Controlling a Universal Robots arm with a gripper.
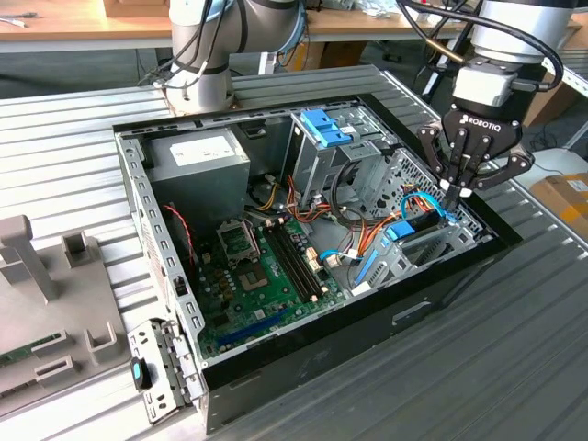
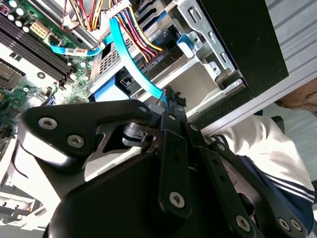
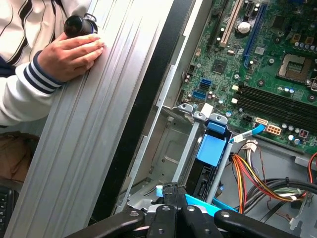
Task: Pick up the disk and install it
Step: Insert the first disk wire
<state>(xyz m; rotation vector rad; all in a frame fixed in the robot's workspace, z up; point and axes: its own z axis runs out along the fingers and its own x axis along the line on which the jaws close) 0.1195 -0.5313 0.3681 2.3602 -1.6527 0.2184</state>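
The disk point(image 1: 411, 227) stands on edge in the metal drive cage at the corner of the open computer case on the exterior view's right, its blue frame point(image 3: 212, 148) facing up. Its black body point(image 2: 106, 62) lies beside bundled wires. My gripper point(image 1: 457, 190) hangs just above that cage, beside the case's black wall. The fingertips point(image 2: 167, 94) are pinched together on the end of a light-blue flat cable point(image 2: 131, 59), which runs back across the disk toward the motherboard. In the first wrist view, my gripper point(image 3: 171, 188) sits right next to the disk's end.
A grey power supply box point(image 1: 197, 165) and a cage with a blue latch point(image 1: 323, 127) fill the case's far side, and the motherboard point(image 1: 266, 266) lies on its floor. A person's hand point(image 3: 69, 52) rests on the ribbed table, holding a black knob. A grey fixture point(image 1: 37, 294) stands at the exterior view's left.
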